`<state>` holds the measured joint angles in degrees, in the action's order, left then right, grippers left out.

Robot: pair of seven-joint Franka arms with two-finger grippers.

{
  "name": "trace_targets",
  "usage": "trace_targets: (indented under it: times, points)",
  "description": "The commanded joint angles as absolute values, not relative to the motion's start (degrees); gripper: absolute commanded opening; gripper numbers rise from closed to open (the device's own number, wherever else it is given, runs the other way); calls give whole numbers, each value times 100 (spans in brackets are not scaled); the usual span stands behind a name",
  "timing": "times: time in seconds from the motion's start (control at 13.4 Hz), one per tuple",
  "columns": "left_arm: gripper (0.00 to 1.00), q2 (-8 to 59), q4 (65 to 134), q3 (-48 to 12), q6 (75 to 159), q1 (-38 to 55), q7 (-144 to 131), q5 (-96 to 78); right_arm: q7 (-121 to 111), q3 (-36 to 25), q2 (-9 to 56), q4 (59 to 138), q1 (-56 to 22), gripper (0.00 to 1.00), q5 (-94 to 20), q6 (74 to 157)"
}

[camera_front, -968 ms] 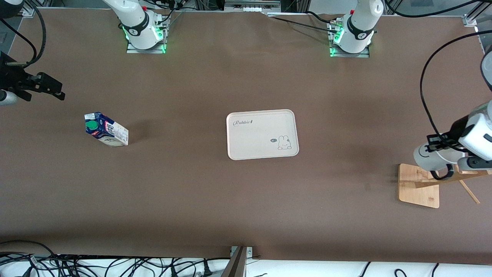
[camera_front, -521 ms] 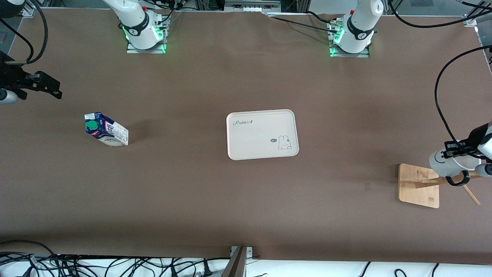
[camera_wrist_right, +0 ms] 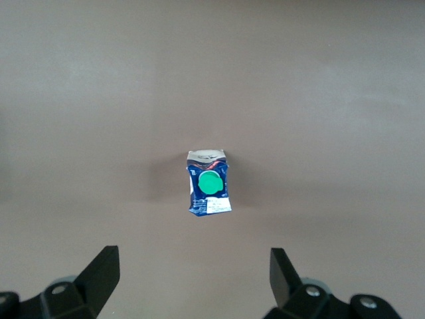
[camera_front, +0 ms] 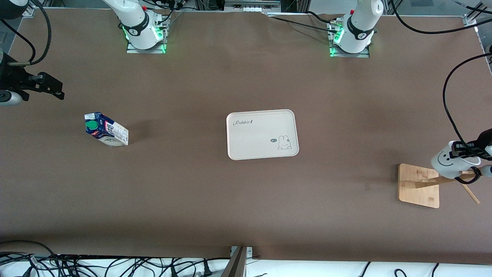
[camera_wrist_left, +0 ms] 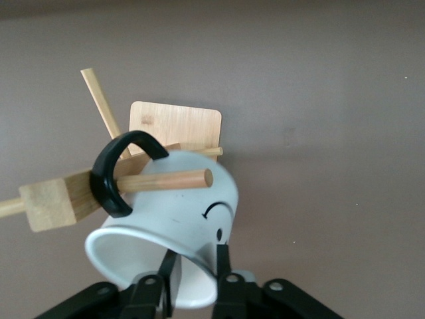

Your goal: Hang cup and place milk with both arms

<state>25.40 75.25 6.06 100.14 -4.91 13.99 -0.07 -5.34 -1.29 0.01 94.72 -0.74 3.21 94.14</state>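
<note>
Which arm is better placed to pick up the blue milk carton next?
The right: its gripper hangs open above the blue gable-top milk carton. The left gripper holds the white smiley mug on the wooden rack's peg.

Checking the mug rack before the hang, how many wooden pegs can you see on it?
4 pegs: one through the cup's handle, one slanting up beside the stand's base, one leaving the post, one poking out past the cup by the base; more may be hidden.

Left gripper [camera_front: 467,151] carried cup [camera_front: 446,161] further toward right edge of front frame and slightly lower over wooden rack [camera_front: 419,185]. Cup's smiley face came into view. Black handle [camera_wrist_left: 114,174] ended up threaded on rack's peg [camera_wrist_left: 166,181]. Right gripper [camera_front: 54,89] drifted slightly left, then back, at upper left of front frame.
</note>
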Motion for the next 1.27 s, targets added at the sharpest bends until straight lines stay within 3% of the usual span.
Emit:
trace_targets:
  times: [0.0, 0.22, 0.52, 0.82, 1.19]
  points:
    - [100, 2549, 7330, 589, 9976, -457, 1503, -44, -615, -9, 62, 9299, 35, 100, 404, 9272]
    - [100, 1971, 7609, 449, 9749, -396, 1485, -44, -607, -44, 96, 9281, 114, 100, 360, 9246]
    - [100, 784, 8804, 177, 9519, -404, 1476, 26, -589, -61, 288, 8783, 141, 100, 396, 8528]
    - [100, 28, 10130, 132, 10157, -431, 1336, 52, -606, -176, 492, 8455, 158, 100, 387, 8235]
    - [100, -114, 10257, 62, 10090, -404, 977, -9, -606, -167, 501, 8464, 132, 100, 360, 8235]
